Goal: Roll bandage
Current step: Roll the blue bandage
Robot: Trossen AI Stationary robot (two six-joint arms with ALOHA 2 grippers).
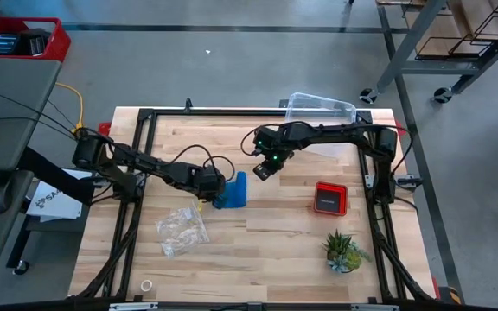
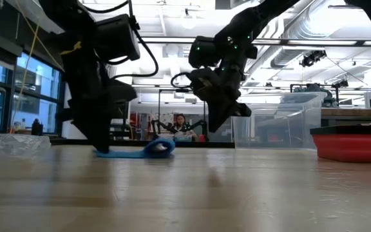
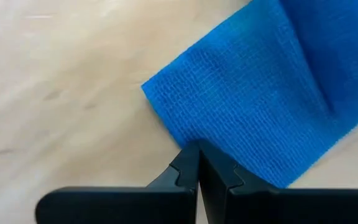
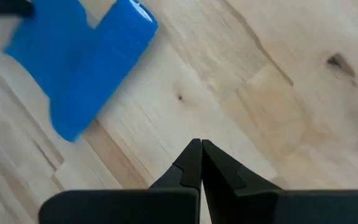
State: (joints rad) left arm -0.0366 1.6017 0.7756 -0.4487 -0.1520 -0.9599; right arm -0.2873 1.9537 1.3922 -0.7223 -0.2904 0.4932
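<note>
Left gripper (image 1: 207,187), fingers clenched together and holding the flat tail edge of the bandage (image 1: 232,192), which lies mid-table, partly rolled: a small roll at one end, a loose strip at the other. It looks light, soft and limp, with a woven grip-friendly surface; likely to unwind if nudged. Best taken at the roll's ends. Right gripper (image 1: 264,169) hovers above the table beyond it, also clenched, empty.

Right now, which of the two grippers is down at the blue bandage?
The left gripper, shut, tips on the bandage edge. The right gripper hangs shut above bare wood, apart from it.
</note>
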